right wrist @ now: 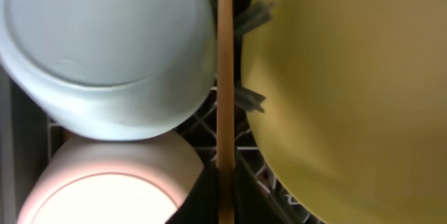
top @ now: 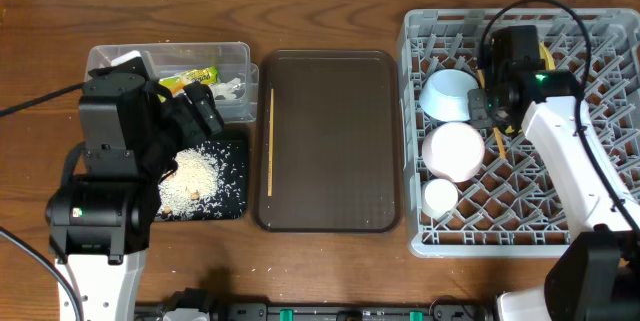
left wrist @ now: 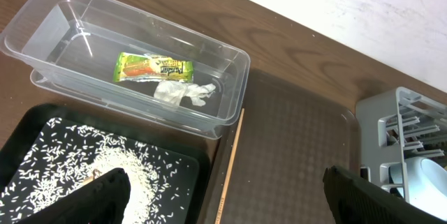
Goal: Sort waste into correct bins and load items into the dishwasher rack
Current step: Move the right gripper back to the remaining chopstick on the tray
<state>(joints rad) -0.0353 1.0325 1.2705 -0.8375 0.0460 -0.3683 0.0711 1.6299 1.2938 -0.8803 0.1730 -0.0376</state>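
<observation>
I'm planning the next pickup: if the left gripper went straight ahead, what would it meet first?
Probably the chopstick on the brown tray's left edge, between the left gripper's open fingers; depth is unclear.

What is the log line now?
right pincer: shut on chopstick, in rack | left pincer: open, empty, by black tray | other chopstick: on brown tray
</observation>
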